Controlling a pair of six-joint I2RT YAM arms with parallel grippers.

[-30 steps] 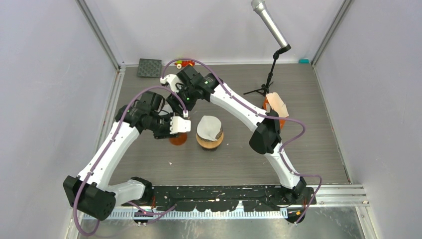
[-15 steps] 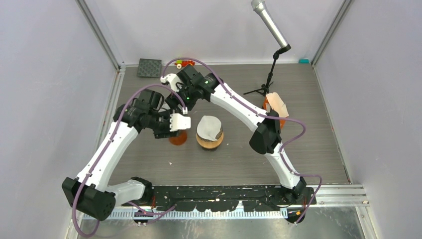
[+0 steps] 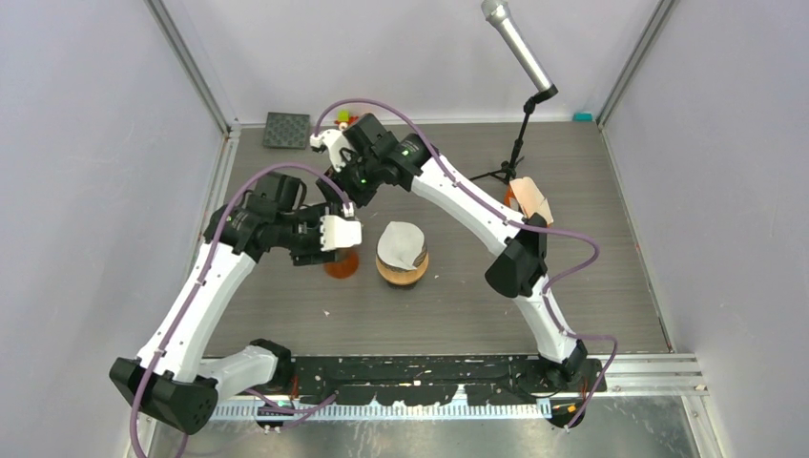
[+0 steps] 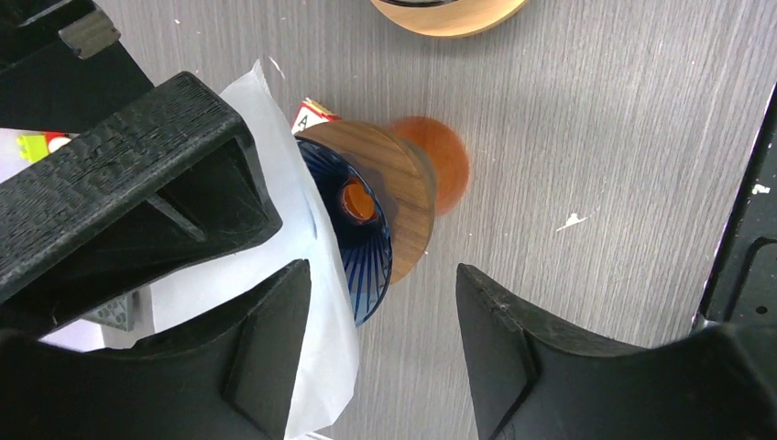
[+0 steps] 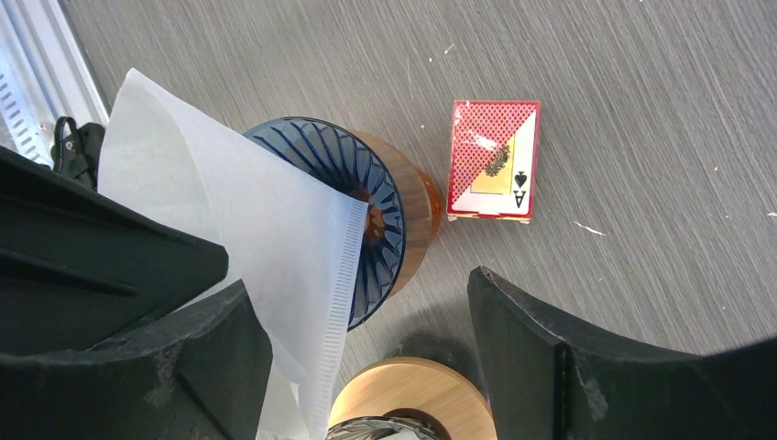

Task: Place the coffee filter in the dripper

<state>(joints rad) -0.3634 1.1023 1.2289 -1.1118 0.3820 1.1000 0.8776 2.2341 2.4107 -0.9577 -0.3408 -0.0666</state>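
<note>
The dripper (image 5: 380,215), a blue ribbed cone with a wooden collar on an orange base, stands on the table; from above, only its orange part (image 3: 342,267) shows. A white paper coffee filter (image 5: 257,220) is held above its mouth, and appears as a white sheet (image 4: 307,275) beside the cone in the left wrist view. My left gripper (image 4: 380,321) is open, the filter resting against one inner finger face. My right gripper (image 5: 366,339) is open too, the filter beside one of its fingers (image 5: 220,367). Both grippers (image 3: 334,234) (image 3: 349,203) hover over the dripper.
A wooden filter holder (image 3: 402,258) with white filters stands just right of the dripper. A red playing-card box (image 5: 493,160) lies behind it. A microphone stand (image 3: 520,143) and another dripper with a filter (image 3: 529,202) stand at the right, with a black tile (image 3: 286,129) at the back left.
Both grippers' jaws have spread wider. The left arm has drawn slightly left and the right arm has shifted a little toward the back. The filter stays at the dripper.
</note>
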